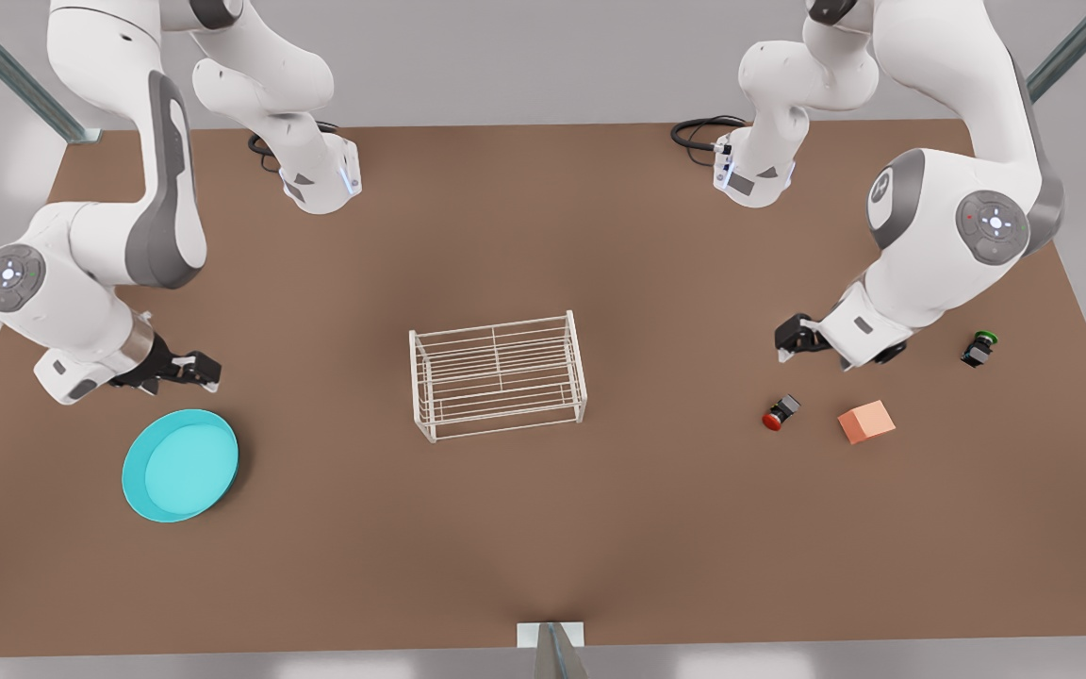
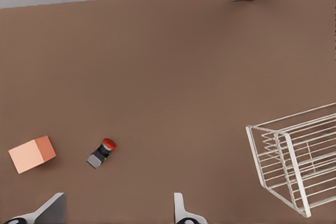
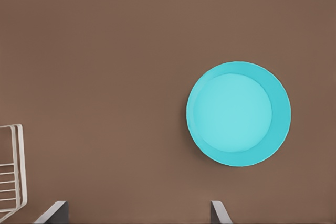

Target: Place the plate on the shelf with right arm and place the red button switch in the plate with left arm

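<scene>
**Two arms, one plate, one rack, two switches, one cube**

One turquoise plate (image 1: 180,465) lies flat on the brown table (image 1: 543,528) at about 8 o'clock from the single white wire shelf (image 1: 498,375), well apart from it. The right gripper (image 1: 192,370), fingers spread and empty, hovers just beyond the plate at its 12 o'clock. The one red button switch (image 1: 780,412) lies on its side at 3 o'clock from the shelf, a salmon cube (image 1: 865,422) beside it. The left gripper (image 1: 793,337), fingers apart and empty, hangs near the switch at its 12 o'clock. A green-capped switch (image 1: 979,348) sits farther out.
</scene>
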`<state>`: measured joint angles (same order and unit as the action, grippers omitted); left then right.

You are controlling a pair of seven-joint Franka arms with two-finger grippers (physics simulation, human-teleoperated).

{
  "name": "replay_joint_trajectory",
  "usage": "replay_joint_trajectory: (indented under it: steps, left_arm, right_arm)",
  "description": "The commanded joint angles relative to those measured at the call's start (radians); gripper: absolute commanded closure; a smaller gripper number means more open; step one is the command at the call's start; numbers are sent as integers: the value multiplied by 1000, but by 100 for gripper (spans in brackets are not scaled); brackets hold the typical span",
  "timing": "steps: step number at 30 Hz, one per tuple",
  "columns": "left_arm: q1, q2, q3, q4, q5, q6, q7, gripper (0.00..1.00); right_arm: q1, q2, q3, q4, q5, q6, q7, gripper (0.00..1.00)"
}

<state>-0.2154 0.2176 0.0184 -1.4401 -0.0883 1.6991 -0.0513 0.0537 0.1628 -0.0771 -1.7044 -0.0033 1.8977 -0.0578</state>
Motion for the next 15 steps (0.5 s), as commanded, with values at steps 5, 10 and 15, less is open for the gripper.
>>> replay_joint_trajectory:
  steps: [5,10,15]
  left_arm:
    - [-1,-6,1,-33,32,10,25,0]
    - [25,16,6,-48,47,-2,125,0]
    - [77,9,8,-49,42,-52,214,0]
  right_arm:
    - [-124,291,-6,267,-6,-12,-218,0]
    - [-251,586,-3,508,143,63,-462,0]
    - [-295,693,-6,531,181,132,-731,0]
